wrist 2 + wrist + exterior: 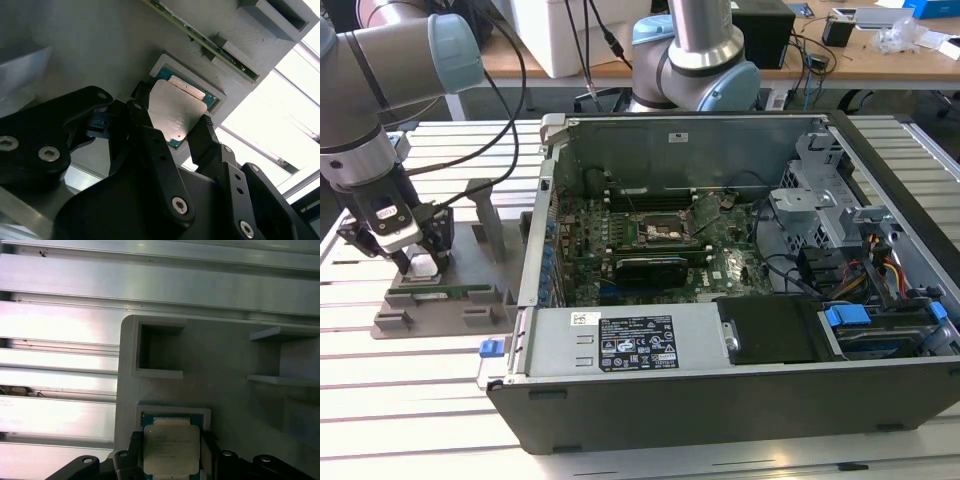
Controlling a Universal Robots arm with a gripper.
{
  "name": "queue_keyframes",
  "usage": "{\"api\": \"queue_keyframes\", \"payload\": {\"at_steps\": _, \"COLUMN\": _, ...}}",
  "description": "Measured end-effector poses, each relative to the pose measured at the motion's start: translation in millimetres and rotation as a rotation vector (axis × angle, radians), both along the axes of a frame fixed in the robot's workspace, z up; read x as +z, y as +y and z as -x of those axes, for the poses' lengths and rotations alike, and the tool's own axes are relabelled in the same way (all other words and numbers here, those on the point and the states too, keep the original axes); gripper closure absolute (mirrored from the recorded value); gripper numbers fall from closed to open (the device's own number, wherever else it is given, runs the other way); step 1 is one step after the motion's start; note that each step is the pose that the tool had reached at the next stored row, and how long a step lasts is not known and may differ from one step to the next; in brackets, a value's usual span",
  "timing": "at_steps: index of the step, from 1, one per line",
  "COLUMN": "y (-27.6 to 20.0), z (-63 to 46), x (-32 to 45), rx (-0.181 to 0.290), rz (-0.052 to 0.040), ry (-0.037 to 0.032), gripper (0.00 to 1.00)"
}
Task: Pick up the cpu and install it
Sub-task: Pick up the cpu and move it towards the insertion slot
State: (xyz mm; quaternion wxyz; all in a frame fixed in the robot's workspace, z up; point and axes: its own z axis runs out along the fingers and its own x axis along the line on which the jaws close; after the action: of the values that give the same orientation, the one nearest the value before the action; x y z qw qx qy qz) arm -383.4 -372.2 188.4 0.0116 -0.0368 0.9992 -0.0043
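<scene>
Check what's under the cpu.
A square pocket in the grey holder; its rim shows around the cpu, which the gripper grips. The pocket floor is covered by the chip.

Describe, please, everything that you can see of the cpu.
The cpu is a small flat square chip with a silver-grey metal top bearing faint print and a thin blue-green rim. In both wrist views it sits at the square pocket of the grey holder, with the gripper closed on two opposite edges by its black fingers. Whether it rests on the pocket's floor or hangs just above it I cannot tell.
</scene>
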Motion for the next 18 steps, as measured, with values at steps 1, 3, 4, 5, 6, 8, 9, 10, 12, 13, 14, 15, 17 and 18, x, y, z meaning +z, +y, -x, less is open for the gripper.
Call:
{"api": "queue_keyframes", "payload": {"at_steps": 1, "y": 0.0, "z": 0.0, "x": 0.0, "rx": 0.000, "rz": 0.0004, "ry": 0.0000, "gripper": 0.45}}
{"api": "queue_keyframes", "payload": {"at_steps": 3, "y": 0.0, "z": 0.0, "x": 0.0, "rx": 0.000, "rz": 0.0012, "ry": 0.0000, "gripper": 0.45}}
{"api": "queue_keyframes", "payload": {"at_steps": 4, "y": 0.0, "z": 0.0, "x": 0.0, "rx": 0.000, "rz": 0.0013, "ry": 0.0001, "gripper": 0.45}}
{"api": "queue_keyframes", "payload": {"at_steps": 5, "y": 0.0, "z": 0.0, "x": 0.0, "rx": 0.000, "rz": 0.0016, "ry": 0.0000, "gripper": 0.45}}
{"api": "queue_keyframes", "payload": {"at_steps": 6, "y": 0.0, "z": 0.0, "x": 0.0, "rx": 0.000, "rz": 0.0020, "ry": -0.0001, "gripper": 0.45}}
{"api": "queue_keyframes", "payload": {"at_steps": 8, "y": 0.0, "z": 0.0, "x": 0.1, "rx": 0.000, "rz": 0.0026, "ry": 0.0001, "gripper": 0.45}}
{"api": "queue_keyframes", "payload": {"at_steps": 9, "y": 0.0, "z": 0.0, "x": 0.1, "rx": 0.000, "rz": 0.0027, "ry": 0.0000, "gripper": 0.45}}
{"api": "queue_keyframes", "payload": {"at_steps": 10, "y": 0.0, "z": -0.1, "x": 0.5, "rx": 0.000, "rz": 0.0027, "ry": -0.0001, "gripper": 0.45}}
{"api": "queue_keyframes", "payload": {"at_steps": 12, "y": 0.0, "z": 0.0, "x": 3.5, "rx": 0.000, "rz": 0.0027, "ry": -0.0001, "gripper": 0.45}}
{"api": "queue_keyframes", "payload": {"at_steps": 13, "y": 0.1, "z": 0.0, "x": 5.6, "rx": 0.000, "rz": 0.0027, "ry": 0.0000, "gripper": 0.45}}
{"api": "queue_keyframes", "payload": {"at_steps": 14, "y": 0.1, "z": 0.0, "x": 8.3, "rx": 0.000, "rz": 0.0027, "ry": 0.0000, "gripper": 0.45}}
{"api": "queue_keyframes", "payload": {"at_steps": 15, "y": 0.1, "z": 0.0, "x": 11.5, "rx": 0.000, "rz": 0.0027, "ry": 0.0001, "gripper": 0.45}}
{"api": "queue_keyframes", "payload": {"at_steps": 17, "y": 0.2, "z": 0.0, "x": 19.1, "rx": 0.000, "rz": 0.0027, "ry": 0.0000, "gripper": 0.45}}
{"api": "queue_keyframes", "payload": {"at_steps": 18, "y": 0.2, "z": 0.0, "x": 22.9, "rx": 0.000, "rz": 0.0027, "ry": 0.0000, "gripper": 0.45}}
